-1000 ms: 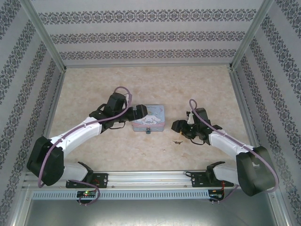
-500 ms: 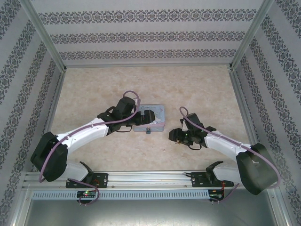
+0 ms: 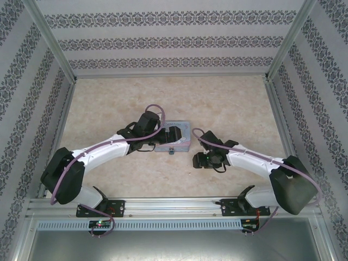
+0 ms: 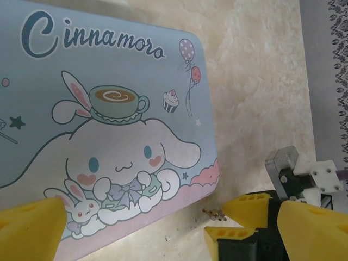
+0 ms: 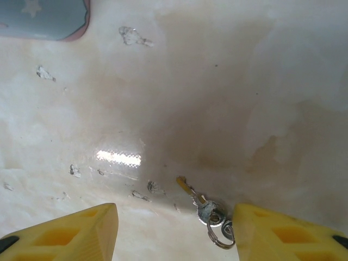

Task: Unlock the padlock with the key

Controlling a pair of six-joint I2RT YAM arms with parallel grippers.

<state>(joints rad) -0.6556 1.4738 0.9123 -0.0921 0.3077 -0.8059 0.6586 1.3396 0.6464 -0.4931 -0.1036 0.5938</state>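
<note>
On the table (image 3: 228, 103), the padlock (image 3: 171, 151) sits against the near edge of the tin (image 3: 182, 142). The right gripper (image 5: 174, 236) hangs low over the tabletop with its yellow fingers (image 5: 65, 234) spread wide, gripping nothing. The key (image 5: 202, 208), on its ring, lies flat between them, just beside the finger on the right of the wrist view. The left gripper (image 4: 174, 234) hovers over the tin, its fingers (image 4: 30, 228) also wide apart and holding nothing.

The tin's (image 4: 109, 109) pale blue lid reads "Cinnamoro" in dark script, cut off at the edge.
</note>
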